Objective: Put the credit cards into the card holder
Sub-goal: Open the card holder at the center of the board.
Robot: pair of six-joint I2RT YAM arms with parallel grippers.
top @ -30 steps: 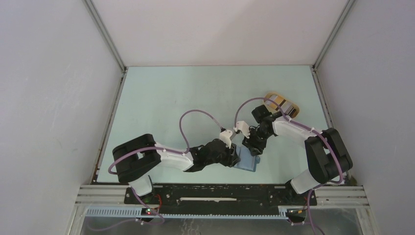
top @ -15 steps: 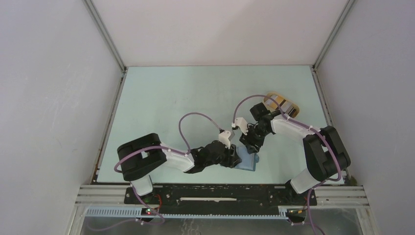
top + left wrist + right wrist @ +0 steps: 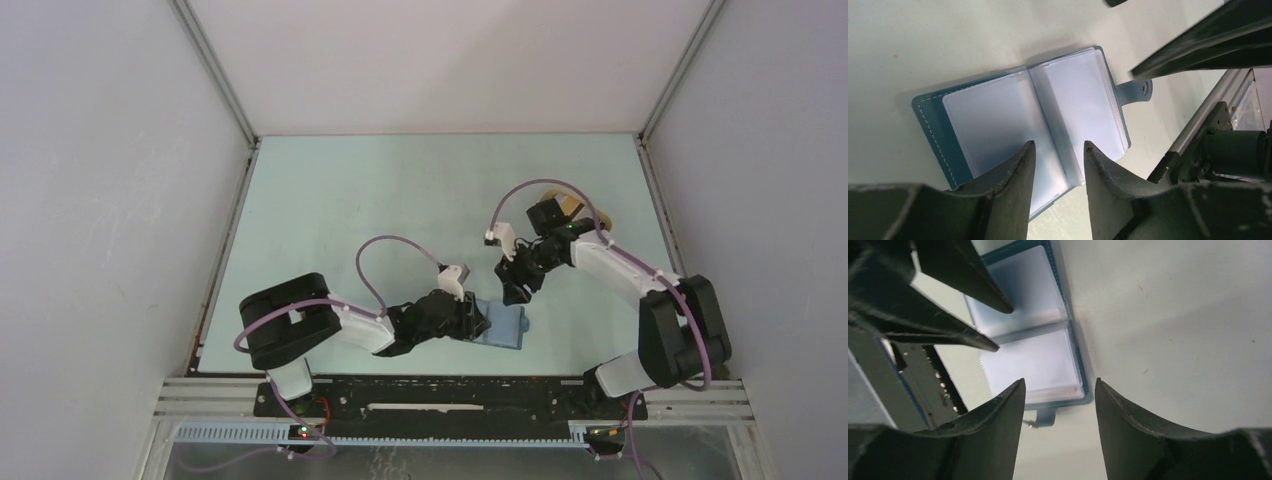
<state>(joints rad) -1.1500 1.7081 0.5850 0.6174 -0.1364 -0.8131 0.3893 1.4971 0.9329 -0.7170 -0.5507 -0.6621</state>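
- The card holder [image 3: 988, 110] lies open on the tabletop [image 3: 350, 200] near the front edge, its plain whitish pockets facing up and its snap tab [image 3: 1138, 90] sticking out sideways.
- The left hand [image 3: 1058, 150] sits low over the pages, fingers parted, gripping nothing.
- The right hand [image 3: 1058, 385] hovers above the holder, fingers wide and empty.

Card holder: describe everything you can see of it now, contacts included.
The teal-blue, leather-look folding card holder lies open flat on the pale green table, near its front edge. White stitching rims the cover; translucent whitish plastic sleeves fan from the central fold, and whether any holds a card cannot be told. A snap tab sticks out from one side, unfastened. The left end effector sits open astride the fold; contact is unclear. The right end effector is open and apart from it.
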